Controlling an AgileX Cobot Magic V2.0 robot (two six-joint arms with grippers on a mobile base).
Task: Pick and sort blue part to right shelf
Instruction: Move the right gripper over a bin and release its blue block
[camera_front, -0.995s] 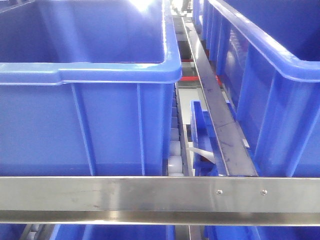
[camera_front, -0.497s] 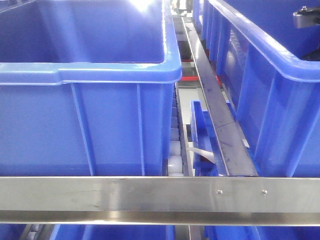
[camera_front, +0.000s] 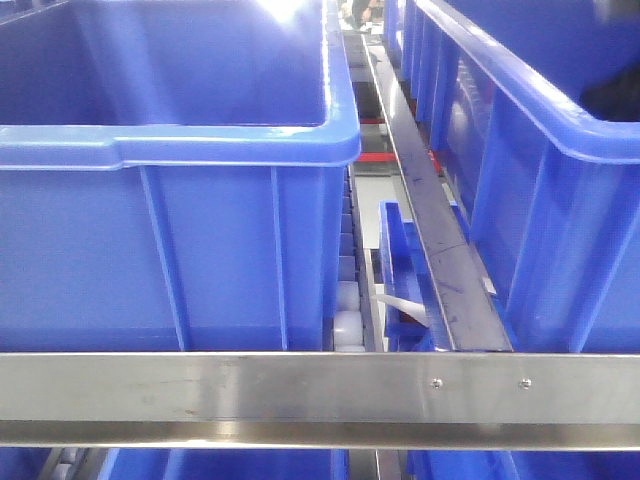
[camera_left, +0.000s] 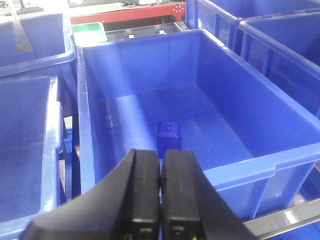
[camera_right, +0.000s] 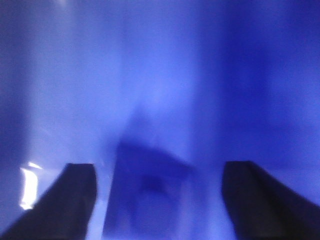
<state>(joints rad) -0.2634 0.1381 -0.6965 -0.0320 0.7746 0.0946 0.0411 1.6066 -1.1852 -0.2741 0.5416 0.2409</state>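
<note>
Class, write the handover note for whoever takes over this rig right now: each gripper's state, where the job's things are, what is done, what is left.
Left gripper: shut, empty, hovering at the near rim of a blue crate.
A small blue part stands upright on that crate's floor, untouched.
Right gripper: open, fingers either side of a blurred blue block against a blue surface; contact cannot be told.
In the front view, the right shelf's steel rail crosses below the crates.
Done: nothing confirmed.
Left: grasp the part and place it on the right shelf.

Overhead glare; blurred right-wrist view
</note>
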